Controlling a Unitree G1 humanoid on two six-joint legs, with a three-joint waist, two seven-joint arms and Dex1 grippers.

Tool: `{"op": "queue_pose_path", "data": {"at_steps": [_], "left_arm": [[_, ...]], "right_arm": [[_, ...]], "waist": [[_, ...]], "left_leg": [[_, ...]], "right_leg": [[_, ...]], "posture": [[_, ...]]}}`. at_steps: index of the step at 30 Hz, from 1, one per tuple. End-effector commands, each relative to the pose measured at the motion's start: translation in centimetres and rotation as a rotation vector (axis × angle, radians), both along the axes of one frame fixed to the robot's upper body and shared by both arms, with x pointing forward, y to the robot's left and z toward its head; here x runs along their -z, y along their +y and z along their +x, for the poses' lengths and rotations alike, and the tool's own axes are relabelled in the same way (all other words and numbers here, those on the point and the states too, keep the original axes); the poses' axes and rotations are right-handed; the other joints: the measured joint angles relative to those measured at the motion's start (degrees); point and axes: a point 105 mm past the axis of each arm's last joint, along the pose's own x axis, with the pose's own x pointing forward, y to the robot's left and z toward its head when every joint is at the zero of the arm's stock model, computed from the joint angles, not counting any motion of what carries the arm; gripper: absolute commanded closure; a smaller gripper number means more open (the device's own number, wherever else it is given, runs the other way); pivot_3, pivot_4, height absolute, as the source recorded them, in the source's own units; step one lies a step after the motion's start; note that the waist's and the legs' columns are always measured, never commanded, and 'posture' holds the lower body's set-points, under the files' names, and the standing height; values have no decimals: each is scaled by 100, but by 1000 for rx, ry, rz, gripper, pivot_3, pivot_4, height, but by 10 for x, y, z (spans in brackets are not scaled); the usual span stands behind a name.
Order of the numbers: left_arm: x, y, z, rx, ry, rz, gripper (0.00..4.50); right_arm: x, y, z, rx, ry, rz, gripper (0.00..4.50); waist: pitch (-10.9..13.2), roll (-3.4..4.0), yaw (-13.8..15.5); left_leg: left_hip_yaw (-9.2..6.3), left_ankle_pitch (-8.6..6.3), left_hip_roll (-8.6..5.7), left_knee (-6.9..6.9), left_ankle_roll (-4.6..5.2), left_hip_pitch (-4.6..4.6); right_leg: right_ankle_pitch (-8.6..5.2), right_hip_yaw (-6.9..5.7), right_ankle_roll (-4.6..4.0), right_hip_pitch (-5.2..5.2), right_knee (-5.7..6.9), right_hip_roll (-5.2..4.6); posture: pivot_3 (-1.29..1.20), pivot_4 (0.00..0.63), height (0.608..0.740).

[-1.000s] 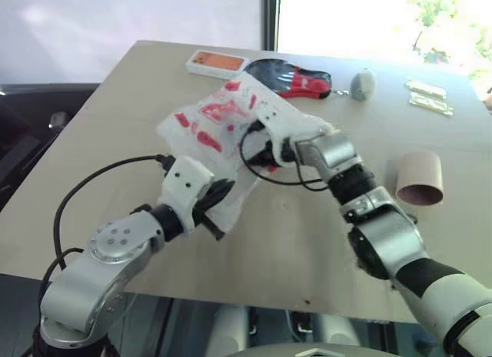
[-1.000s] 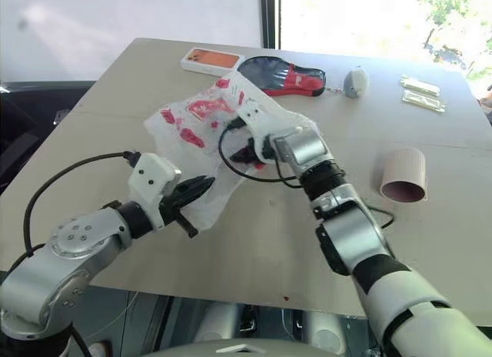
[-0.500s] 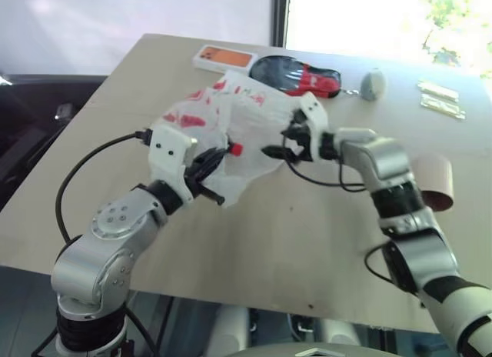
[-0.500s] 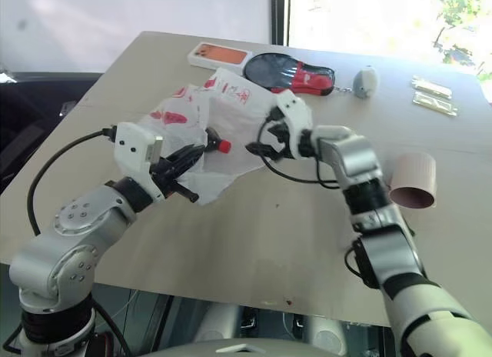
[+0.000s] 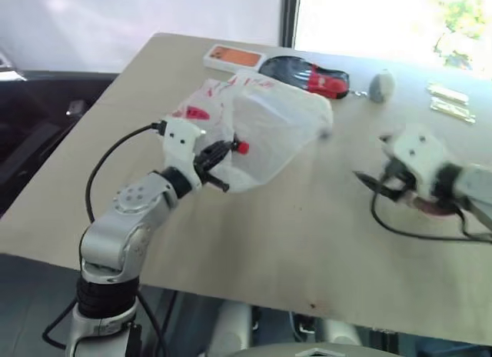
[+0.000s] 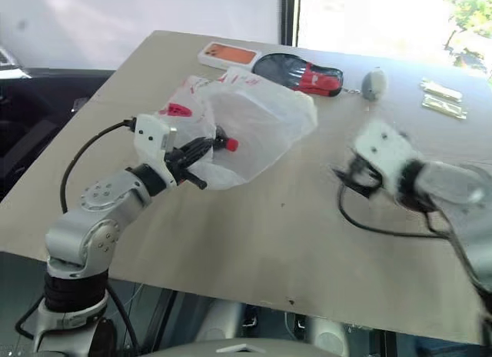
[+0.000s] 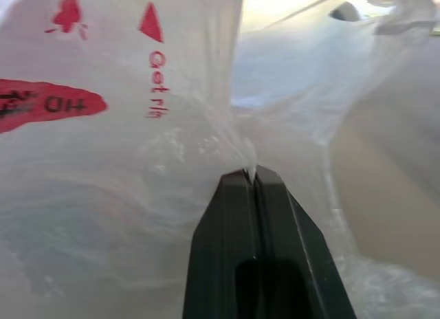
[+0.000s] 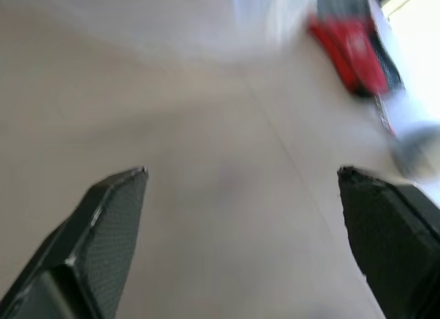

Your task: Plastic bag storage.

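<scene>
The left gripper (image 7: 256, 173) is clenched on a pinch of the bag (image 5: 269, 134), its two black fingers (image 7: 237, 216) pressed flat together with the thin film caught at their tips. From there the bag balloons away from the gripper toward the table's (image 5: 307, 241) far edge, lifted off the surface over the left half, its red print up near the phone (image 5: 237, 58) and the red-and-black pouch (image 5: 307, 74). The right gripper (image 8: 240, 181) stands spread wide and empty over bare table near the right edge, well apart from the bag. The loose far end of the bag, I judge, lies to that gripper's left, but the right arm goes for the cup at the right first.
</scene>
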Motion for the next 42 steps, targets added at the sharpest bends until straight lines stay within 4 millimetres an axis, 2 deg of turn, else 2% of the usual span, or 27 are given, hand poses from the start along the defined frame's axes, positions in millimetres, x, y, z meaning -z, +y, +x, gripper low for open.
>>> {"op": "queue_pose_path", "data": {"at_steps": [1, 4, 6, 11, 14, 15, 21, 22, 24, 26, 28, 31, 33, 36, 38, 42], "left_arm": [[-10, -7, 3, 39, -61, 16, 4500], [-10, -5, 6, 42, -66, 20, 4500], [-10, -5, 9, 44, -71, 26, 4500], [-12, -10, 10, 63, -84, 29, 4500], [-12, -14, 9, 72, -89, 33, 4500], [-13, -14, 9, 75, -91, 33, 4500], [-16, -12, 8, 60, -100, 33, 4500], [-16, -12, 7, 58, -101, 34, 4500], [-17, -10, 6, 51, -104, 34, 4500], [-19, -8, 5, 43, -109, 28, 4500], [-22, -7, 3, 38, -113, 13, 4500], [-25, -8, 0, 40, -114, 4, 4500], [-28, -7, -6, 44, -113, -12, 4500], [-31, -7, -16, 60, -111, -38, 4500], [-33, -8, -21, 67, -109, -50, 4500], [-34, -10, -32, 58, -106, -75, 4500]], "right_arm": [[-16, -15, -13, 22, -160, -96, 45], [-4, -32, -24, 59, -162, -189, 45], [-4, -47, -24, 117, -207, -236, 45], [8, -63, -10, 141, -243, -322, 45], [16, -68, 6, 140, -258, -312, 752], [18, -71, 11, 138, -260, -320, 1155], [20, -73, 24, 108, -274, -326, 4094], [18, -71, 24, 108, -280, -305, 4390], [8, -62, 26, 107, -305, -208, 4390], [-6, -35, 27, 55, -324, -19, 4390], [-15, 3, 26, -44, -288, 188, 4390], [-18, 58, 21, -233, -218, 294, 4390], [-19, 95, 26, -329, -192, 374, 4390], [-22, 148, 49, -419, -196, 454, 4390], [-26, 166, 67, -411, -216, 474, 4390], [-43, 217, 118, -371, -354, 521, 4390]], "waist": [[0, 1, -47], [0, 1, -77], [-2, -1, -86], [-2, -1, -130], [-2, -2, -126], [-1, -1, -127], [-2, 1, -121], [-4, -3, -121], [-6, -7, -121], [-6, -7, -132], [-5, -6, -177], [-1, 5, -193], [-1, 4, -167], [-1, 0, -225], [0, 1, -253], [-1, -2, -248]], "left_leg": [[5, 1, 1, 0, 0, 1], [4, 2, 3, 6, -3, 9], [3, 3, 3, 7, -3, 9], [6, 3, 5, 24, -2, 12], [5, 4, 6, 32, -3, 16], [4, 4, 6, 34, -3, 16], [4, 5, 6, 36, -3, 11], [4, 5, 6, 37, -3, 11], [0, 5, 7, 38, -4, 11], [-1, 5, 7, 38, -4, 11], [1, 6, 12, 41, -5, 13], [1, 8, 17, 42, -10, 17], [-5, 8, 17, 43, -10, 14], [-5, 8, 14, 54, -9, 8], [-3, 8, 15, 59, -8, 8], [-13, 8, 10, 64, -9, 4]], "right_leg": [[0, 6, 1, -1, 2, 2], [-12, 8, 22, 5, 8, 4], [-13, 7, 25, 7, 9, 4], [-14, 13, 29, 10, 13, 9], [-14, 12, 29, 14, 19, 11], [-14, 12, 29, 16, 20, 13], [-13, 12, 26, 14, 21, 13], [-13, 12, 26, 15, 21, 13], [-13, 10, 25, 16, 19, 14], [-13, 9, 25, 16, 20, 13], [-11, 13, 24, 16, 21, 17], [-3, 15, 8, 15, 29, 22], [-2, 9, 6, 15, 29, 22], [1, 9, 3, 15, 27, 19], [2, 10, 2, 15, 32, 19], [3, -1, -1, 14, 42, 15]], "posture": [[0, 150, 740], [0, 150, 740], [0, 150, 740], [0, 150, 740], [0, 150, 740], [0, 150, 740], [0, 150, 740], [0, 150, 740], [0, 150, 740], [0, 150, 740], [0, 150, 740], [0, 150, 740], [0, 150, 740], [0, 150, 740], [0, 150, 740], [0, 150, 740]]}}
